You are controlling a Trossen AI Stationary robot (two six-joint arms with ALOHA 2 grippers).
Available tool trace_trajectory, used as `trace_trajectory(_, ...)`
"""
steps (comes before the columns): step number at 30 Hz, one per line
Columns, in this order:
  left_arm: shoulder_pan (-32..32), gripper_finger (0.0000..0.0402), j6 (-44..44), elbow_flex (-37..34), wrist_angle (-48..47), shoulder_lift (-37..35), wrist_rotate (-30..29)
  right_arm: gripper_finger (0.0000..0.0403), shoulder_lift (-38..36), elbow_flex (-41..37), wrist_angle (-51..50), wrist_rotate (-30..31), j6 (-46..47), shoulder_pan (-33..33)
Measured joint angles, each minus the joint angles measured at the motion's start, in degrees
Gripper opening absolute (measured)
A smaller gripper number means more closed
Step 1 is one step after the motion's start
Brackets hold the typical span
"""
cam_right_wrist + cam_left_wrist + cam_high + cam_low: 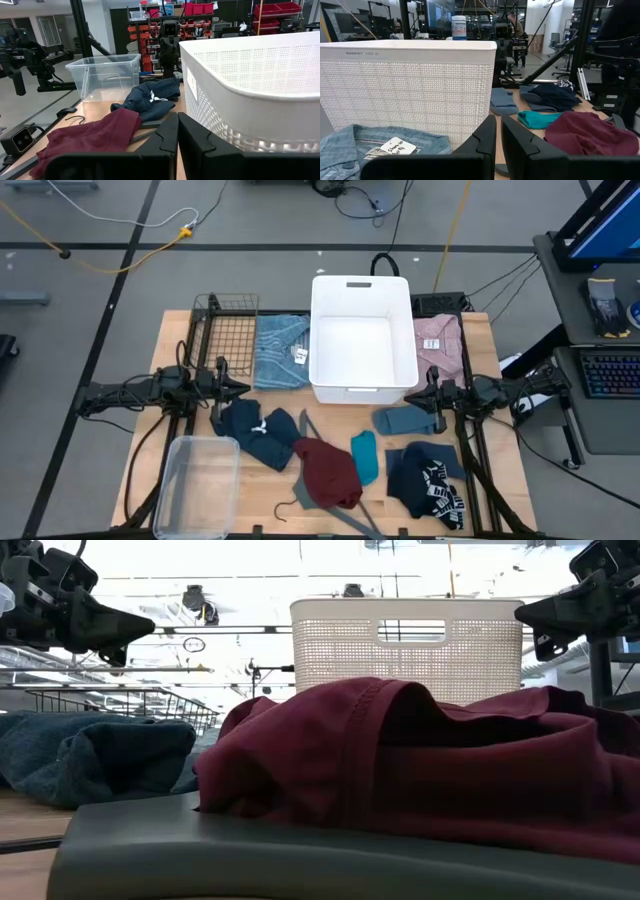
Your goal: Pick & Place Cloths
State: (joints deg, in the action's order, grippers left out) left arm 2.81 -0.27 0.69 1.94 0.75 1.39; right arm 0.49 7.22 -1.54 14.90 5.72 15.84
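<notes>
You had the white basket (363, 335) between the 2 grippers, standing at the table's far middle, and nothing showed inside it. The clear plastic bin (197, 485) lay on the near side of the left gripper (241, 389), also with nothing in it. The wire rack (227, 327) stood just beyond that gripper.

Both arms hovered low at the basket's near corners, tips pointing inward at each other. The left gripper's fingers were pressed together with nothing between them, and the right gripper (417, 392) was the same.

The folded light-blue cloth (281, 350) lay beyond the left gripper, against the basket wall, its tag facing up. The pink cloth (440, 345) lay beyond the right gripper. The navy cloth (258, 430) sprawled just near of the left gripper. The maroon cloth (326, 470) lay over the grey hanger (302, 498), its long axis running near to far. The navy printed cloth (428, 482) lay near of the right gripper, and the slate-blue cloth (405, 420) just beside that gripper, lengthwise across the table. The teal cloth (365, 456) ran near to far.
</notes>
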Motion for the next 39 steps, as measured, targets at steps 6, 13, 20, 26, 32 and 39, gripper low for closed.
trace_trajectory(6, 0.0, 0.0031, 0.0, 0.0, 0.0, 0.0, 0.0, 0.0004, 0.0, 0.0, 0.0, 0.0, 0.0, 0.0)
trace_trajectory(13, 0.0, 0.0031, 0.0, 0.0, 0.0, 0.0, 0.0, 0.0004, 0.0, 0.0, 0.0, 0.0, 0.0, 0.0)
trace_trajectory(20, 0.0, 0.0031, 0.0, 0.0, 0.0, 0.0, 0.0, 0.0004, 0.0, 0.0, 0.0, 0.0, 0.0, 0.0)
trace_trajectory(26, 0.0, 0.0031, 0.0, 0.0, 0.0, 0.0, 0.0, 0.0004, 0.0, 0.0, 0.0, 0.0, 0.0, 0.0)
trace_trajectory(32, 0.0, 0.0031, 0.0, 0.0, 0.0, 0.0, 0.0, 0.0004, 0.0, 0.0, 0.0, 0.0, 0.0, 0.0)
trace_trajectory(39, 0.0, 0.0031, 0.0, 0.0, 0.0, 0.0, 0.0, 0.0004, 0.0, 0.0, 0.0, 0.0, 2.6, 0.0)
